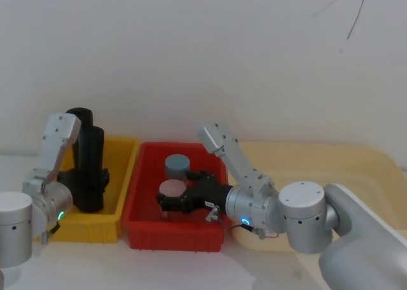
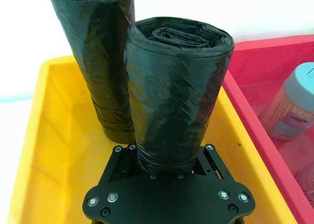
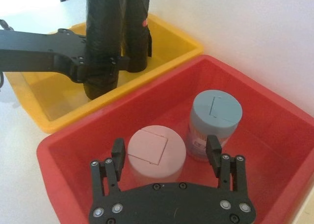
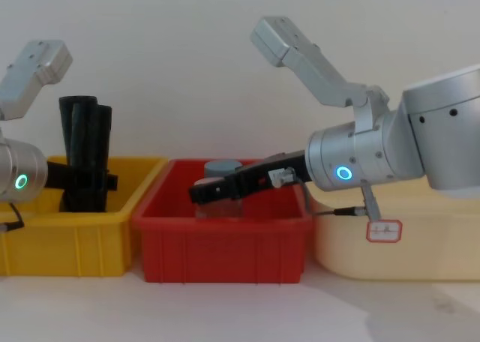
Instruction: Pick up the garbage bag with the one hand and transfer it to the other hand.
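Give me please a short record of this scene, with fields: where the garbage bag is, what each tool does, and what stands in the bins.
garbage bag: black roll, upright in the yellow bin, beside a second black roll
left tool: shut on the garbage bag, on its lower half
right tool: open, holding nothing, low over the red bin
red bin contents: blue-lidded jar and pink-lidded jar, both upright
transfer: not yet done; the bag is held by the left tool alone
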Motion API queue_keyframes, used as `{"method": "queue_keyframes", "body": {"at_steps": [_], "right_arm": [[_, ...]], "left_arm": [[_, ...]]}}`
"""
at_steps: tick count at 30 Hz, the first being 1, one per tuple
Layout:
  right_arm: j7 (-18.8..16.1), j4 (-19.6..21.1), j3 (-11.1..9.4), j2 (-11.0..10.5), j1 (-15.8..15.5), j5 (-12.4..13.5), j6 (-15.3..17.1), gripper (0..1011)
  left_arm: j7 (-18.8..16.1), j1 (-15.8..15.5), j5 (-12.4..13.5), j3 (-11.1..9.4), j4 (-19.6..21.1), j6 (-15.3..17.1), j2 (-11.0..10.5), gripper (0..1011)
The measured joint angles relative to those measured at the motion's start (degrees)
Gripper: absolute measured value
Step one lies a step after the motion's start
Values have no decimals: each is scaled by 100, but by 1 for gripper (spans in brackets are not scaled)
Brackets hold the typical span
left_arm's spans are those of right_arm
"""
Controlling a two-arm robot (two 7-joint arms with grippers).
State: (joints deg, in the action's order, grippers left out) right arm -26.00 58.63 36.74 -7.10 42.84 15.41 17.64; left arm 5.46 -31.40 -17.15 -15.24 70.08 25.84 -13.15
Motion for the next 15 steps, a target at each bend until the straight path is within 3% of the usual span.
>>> {"method": "queue_keyframes", "body": {"at_steps": [15], "right_arm": [[-120, -220, -3, 44, 58, -53, 54, 1002]], "left_arm": [[0, 0, 0, 0, 0, 0, 0, 421]]}}
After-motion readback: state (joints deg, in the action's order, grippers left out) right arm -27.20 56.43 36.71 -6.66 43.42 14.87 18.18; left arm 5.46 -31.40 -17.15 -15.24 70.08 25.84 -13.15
